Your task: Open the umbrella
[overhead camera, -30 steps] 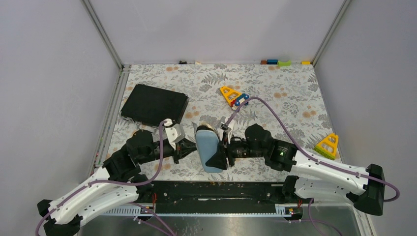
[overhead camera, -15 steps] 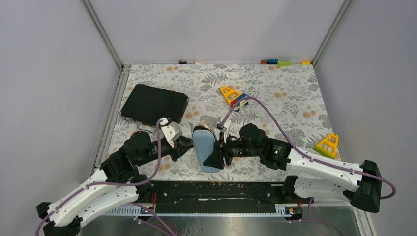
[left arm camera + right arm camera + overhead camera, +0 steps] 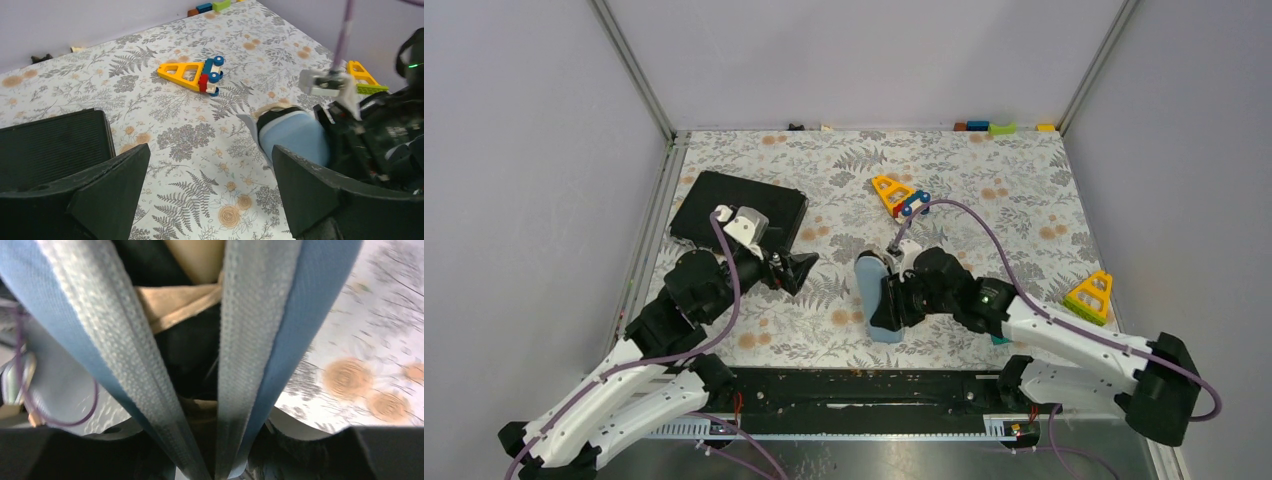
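Grips sleeve (image 3: 870, 292) in right gripper (image 3: 886, 306); spreads left gripper (image 3: 797, 267) wide, with nothing in it.
Clamps right fingers partway closed on the blue-grey sleeve, near the middle of the table's (image 3: 984, 170) front edge. Shows umbrella (image 3: 177, 305) tucked inside the sleeve: peach-tan fabric and black folds between its two stitched edges. Hangs the left gripper apart from the sleeve, to its left, over bare cloth and just beside the black case (image 3: 734, 210) at the left edge. Has one yellow toy (image 3: 894, 190) beyond the sleeve toward the far edge, another (image 3: 1091, 295) by the right edge.
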`<state>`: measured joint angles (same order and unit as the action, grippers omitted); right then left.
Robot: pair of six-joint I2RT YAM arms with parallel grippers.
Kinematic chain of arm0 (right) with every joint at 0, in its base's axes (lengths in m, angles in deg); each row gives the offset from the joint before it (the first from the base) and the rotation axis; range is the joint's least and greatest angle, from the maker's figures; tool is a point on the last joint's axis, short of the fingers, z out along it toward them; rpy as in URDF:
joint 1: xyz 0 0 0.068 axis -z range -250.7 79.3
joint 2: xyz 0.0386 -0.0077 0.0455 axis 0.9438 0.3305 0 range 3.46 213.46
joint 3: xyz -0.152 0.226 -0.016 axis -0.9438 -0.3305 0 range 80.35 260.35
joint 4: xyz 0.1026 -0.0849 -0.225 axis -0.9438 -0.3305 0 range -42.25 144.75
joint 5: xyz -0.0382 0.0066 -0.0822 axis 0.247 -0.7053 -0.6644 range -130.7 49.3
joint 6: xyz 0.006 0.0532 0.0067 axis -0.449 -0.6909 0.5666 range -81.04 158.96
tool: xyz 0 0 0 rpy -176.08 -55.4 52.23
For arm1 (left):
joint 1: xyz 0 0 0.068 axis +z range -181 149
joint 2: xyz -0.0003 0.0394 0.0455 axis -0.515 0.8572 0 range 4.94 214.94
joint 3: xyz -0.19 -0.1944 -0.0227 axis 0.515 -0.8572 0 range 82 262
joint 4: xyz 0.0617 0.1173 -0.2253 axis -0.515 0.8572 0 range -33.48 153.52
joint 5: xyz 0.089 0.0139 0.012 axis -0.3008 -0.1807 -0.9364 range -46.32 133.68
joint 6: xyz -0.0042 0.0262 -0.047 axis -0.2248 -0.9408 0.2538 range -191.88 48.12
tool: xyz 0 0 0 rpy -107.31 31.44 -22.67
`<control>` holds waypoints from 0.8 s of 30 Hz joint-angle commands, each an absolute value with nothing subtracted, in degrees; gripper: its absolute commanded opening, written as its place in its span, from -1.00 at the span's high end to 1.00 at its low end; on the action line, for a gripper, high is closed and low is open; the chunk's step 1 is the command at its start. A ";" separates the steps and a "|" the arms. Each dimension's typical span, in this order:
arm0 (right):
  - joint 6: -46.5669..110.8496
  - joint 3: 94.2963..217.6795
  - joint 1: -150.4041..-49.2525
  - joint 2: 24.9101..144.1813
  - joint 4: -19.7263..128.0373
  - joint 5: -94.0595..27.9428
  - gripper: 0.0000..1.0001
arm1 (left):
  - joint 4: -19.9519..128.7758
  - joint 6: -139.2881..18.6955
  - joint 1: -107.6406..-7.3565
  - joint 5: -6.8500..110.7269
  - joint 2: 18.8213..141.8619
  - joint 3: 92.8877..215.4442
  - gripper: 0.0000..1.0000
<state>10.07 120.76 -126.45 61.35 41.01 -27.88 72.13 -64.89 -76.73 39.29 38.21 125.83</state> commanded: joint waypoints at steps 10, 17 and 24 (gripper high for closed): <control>14.44 122.07 -108.96 77.70 32.20 -31.39 0.94 | 71.19 -61.20 -75.47 37.33 38.55 128.14 -0.91; 14.61 127.41 -107.41 84.46 25.44 -42.45 -0.22 | 71.46 -61.03 -75.40 37.85 38.29 128.31 -0.92; 14.52 129.14 -107.42 79.42 19.11 -53.18 -0.99 | 71.45 -60.89 -75.42 38.33 38.33 128.23 -0.94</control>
<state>14.14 126.44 -107.74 83.65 25.34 -43.44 73.25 -61.40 -75.69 38.70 38.76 126.12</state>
